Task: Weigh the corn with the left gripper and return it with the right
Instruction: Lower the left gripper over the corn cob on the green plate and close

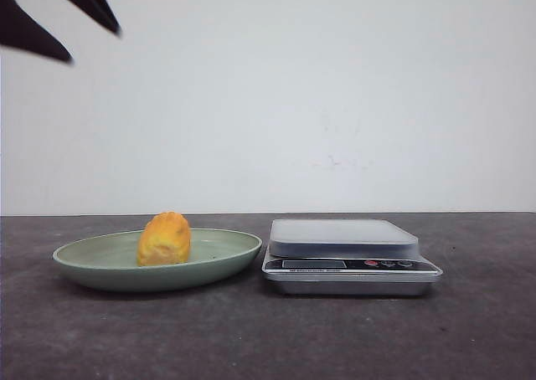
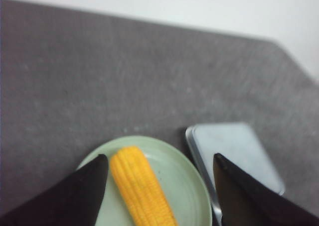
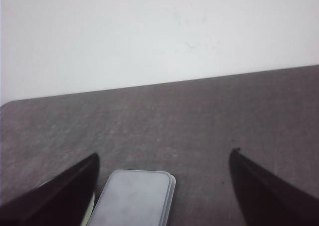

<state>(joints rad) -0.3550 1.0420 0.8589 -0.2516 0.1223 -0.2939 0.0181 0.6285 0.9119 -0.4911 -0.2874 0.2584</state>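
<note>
corn: lying on its side in the green plate, left of the scale. Not yet weighed.
long axis: in the front view only a stubby rounded end shows, so the cob runs roughly front-to-back, away from the robot. Left wrist view shows its full length, slightly diagonal between the fingers.
left gripper: jaws spread wide, empty, high above the plate. Corn appears in the gap in the wrist view, closer to one finger. Fingers are still far above the cob and tilted, so a descent isn't lined up yet; the hand must still move over and tip down.
right gripper: also spread wide and empty, looking down past the scale platter. Not visible in the front view.
nearer arm: left, by my read.
scale: platter bare, just beside the plate rim.
</note>
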